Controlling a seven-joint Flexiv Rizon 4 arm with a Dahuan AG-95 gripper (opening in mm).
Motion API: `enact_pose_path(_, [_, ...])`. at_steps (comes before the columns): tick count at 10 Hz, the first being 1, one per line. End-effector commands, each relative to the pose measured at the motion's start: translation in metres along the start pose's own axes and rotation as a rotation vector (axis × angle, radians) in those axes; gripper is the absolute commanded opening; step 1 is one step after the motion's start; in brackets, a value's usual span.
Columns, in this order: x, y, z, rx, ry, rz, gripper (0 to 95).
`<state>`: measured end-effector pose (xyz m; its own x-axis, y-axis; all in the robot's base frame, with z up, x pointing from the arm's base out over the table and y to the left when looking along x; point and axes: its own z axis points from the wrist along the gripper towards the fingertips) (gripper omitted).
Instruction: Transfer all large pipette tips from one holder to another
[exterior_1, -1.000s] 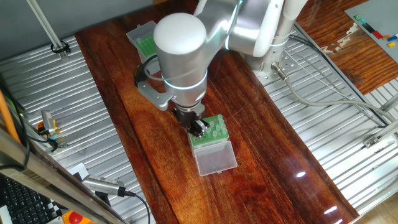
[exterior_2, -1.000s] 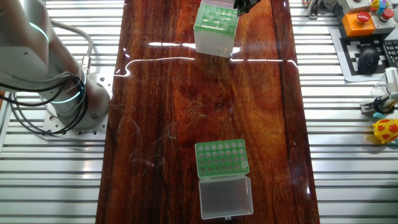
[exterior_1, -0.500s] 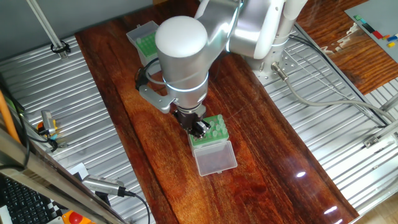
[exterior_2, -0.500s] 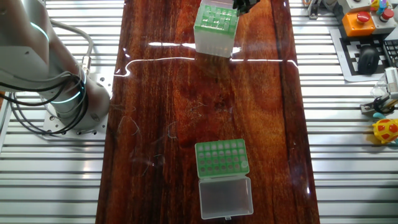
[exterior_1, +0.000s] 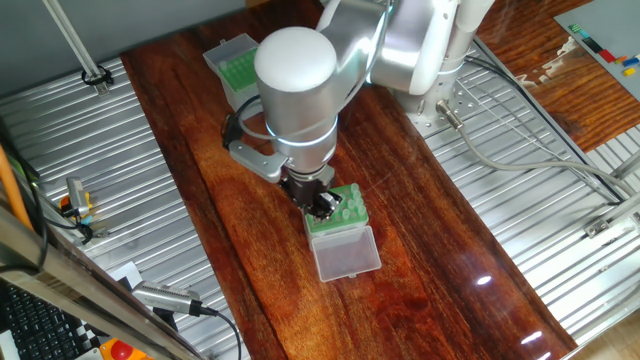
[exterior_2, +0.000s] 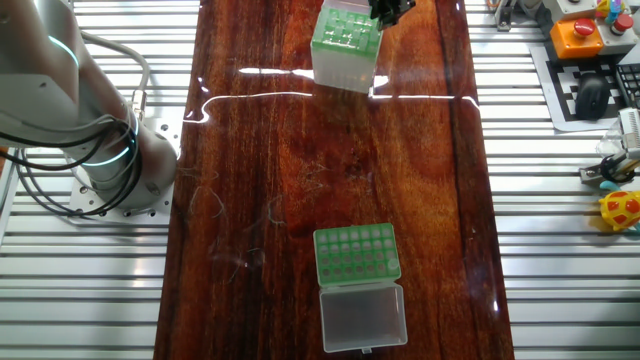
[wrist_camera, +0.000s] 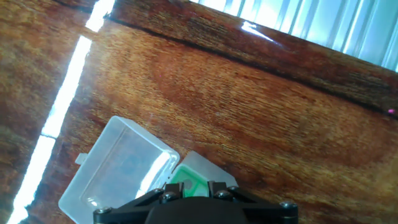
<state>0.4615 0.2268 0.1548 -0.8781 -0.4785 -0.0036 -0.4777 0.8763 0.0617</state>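
The taller translucent box (exterior_1: 340, 212) with a green perforated top stands mid-table, and its pale wall (exterior_1: 347, 253) faces the camera. My gripper (exterior_1: 322, 204) hangs right over the box's near-left corner. In the other fixed view the gripper (exterior_2: 390, 10) sits at the box's (exterior_2: 345, 42) top right edge. The hand view shows the green insert (wrist_camera: 184, 177) between my two dark fingers (wrist_camera: 166, 196), which stand a small gap apart, and I see no pipette tip there. The low green rack (exterior_2: 357, 254) lies far off with its clear lid (exterior_2: 363, 316) open. Tips can be made out in the tall box.
The arm's base (exterior_2: 110, 170) stands on ribbed metal beside the wooden table (exterior_2: 330, 170). An orange button box (exterior_2: 582, 35) and small tools (exterior_2: 620, 190) lie on the metal to the right. The big white elbow joint (exterior_1: 295, 75) hides part of the table behind the box.
The arm has shifted slightly, bringing the gripper a little further over the tall box's edge. Both holders stay where they were.
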Motion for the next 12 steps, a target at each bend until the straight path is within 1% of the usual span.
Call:
enact_pose_path(1, [0.000, 0.000, 0.000, 0.007, 0.007, -0.040, 19.0])
enact_pose_path(3, [0.000, 0.000, 0.003, 0.014, 0.008, -0.079, 19.0])
enact_pose_path(4, [0.000, -0.001, 0.004, 0.019, 0.008, -0.094, 0.0])
enact_pose_path(6, [-0.003, -0.002, 0.002, 0.022, 0.010, -0.109, 0.0])
enact_pose_path(7, [-0.007, -0.004, -0.002, 0.028, 0.018, -0.119, 0.0])
enact_pose_path(9, [-0.013, -0.012, -0.016, 0.019, 0.020, -0.133, 0.0])
enact_pose_path(11, [-0.016, -0.021, -0.035, 0.011, 0.022, -0.140, 0.0])
enact_pose_path(12, [-0.014, -0.025, -0.047, 0.004, 0.021, -0.142, 0.0])
